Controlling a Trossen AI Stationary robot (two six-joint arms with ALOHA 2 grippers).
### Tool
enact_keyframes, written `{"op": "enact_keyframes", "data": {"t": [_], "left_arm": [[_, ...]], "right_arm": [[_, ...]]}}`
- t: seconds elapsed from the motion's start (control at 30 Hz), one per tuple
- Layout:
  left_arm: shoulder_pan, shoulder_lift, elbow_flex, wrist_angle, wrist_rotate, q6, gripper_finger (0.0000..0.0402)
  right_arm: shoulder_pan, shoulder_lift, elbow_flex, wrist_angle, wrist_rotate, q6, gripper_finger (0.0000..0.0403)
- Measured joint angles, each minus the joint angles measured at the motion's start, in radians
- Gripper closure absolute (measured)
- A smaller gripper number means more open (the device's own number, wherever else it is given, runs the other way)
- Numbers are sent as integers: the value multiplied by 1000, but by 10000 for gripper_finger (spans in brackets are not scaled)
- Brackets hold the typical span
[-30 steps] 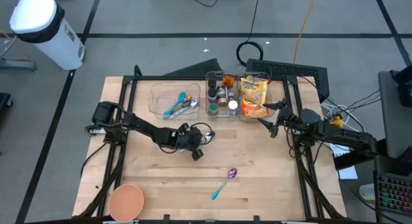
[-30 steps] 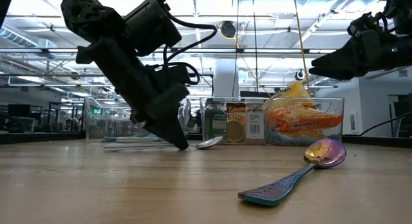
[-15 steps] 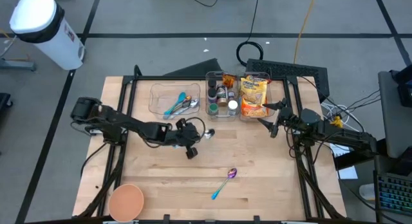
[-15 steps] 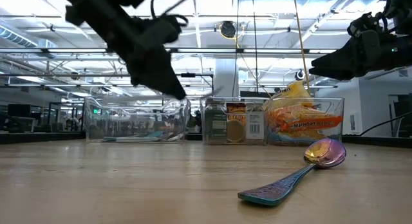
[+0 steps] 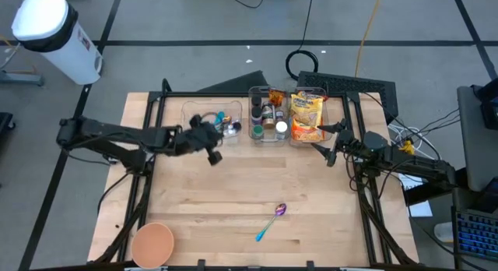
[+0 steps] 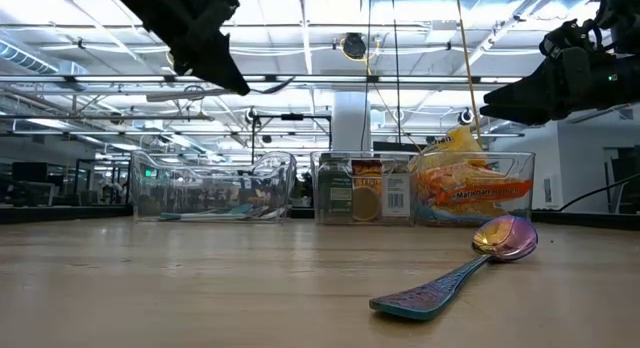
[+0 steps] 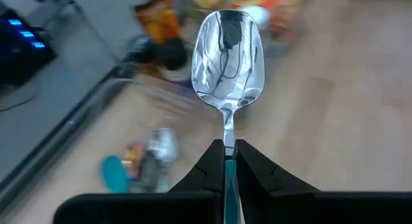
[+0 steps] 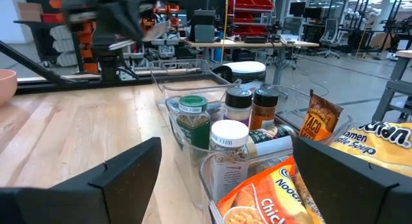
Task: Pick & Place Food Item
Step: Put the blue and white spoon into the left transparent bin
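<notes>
My left gripper [image 7: 228,153] is shut on a silver spoon [image 7: 228,60] with a teal handle. It hangs high over the clear utensil bin [image 5: 191,121] at the table's far left. In the low view this gripper [image 6: 232,80] is well above the table, and the spoon [image 6: 272,86] sticks out past it. Food bags [image 5: 306,115] stand in a clear bin at the far right. My right gripper [image 8: 225,179] is open and level next to that bin, touching nothing. My left gripper pinches the spoon between its two fingers at the top of the teal handle [image 7: 228,176], just behind the silver neck [image 7: 228,130]. The handle runs back along the fingers and the bowl juts out beyond the fingertips. The spoon is lifted clear of table and bin.
An iridescent spoon [image 5: 271,221] lies on the wood near the table's middle front. A pink bowl [image 5: 152,244] sits at the near left corner. A bin of spice jars [image 5: 266,119] stands between the utensil bin and the food bin. More utensils [image 7: 145,161] lie in the utensil bin.
My left gripper has risen and drawn back toward the table's far left, from mid-table to over the utensil bin, staying shut. The silver spoon, whose bowl was down at the table, has been lifted clear and carried along. My right arm has kept still.
</notes>
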Motion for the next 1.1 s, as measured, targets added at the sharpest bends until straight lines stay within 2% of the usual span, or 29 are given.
{"op": "enact_keyframes", "data": {"t": [0.23,0.37,0.53,0.93,1.1], "left_arm": [[192,-19,0,-6,69,85,385],[297,11,1,-1,122,119,385],[393,64,2,21,134,147,385],[522,206,2,107,285,157,386],[545,245,2,150,287,162,386]], "right_arm": [[0,0,0,0,0,0,55],[0,0,0,0,0,0,55],[0,0,0,0,0,0,55],[0,0,0,0,0,0,55],[0,0,0,0,0,0,55]]}}
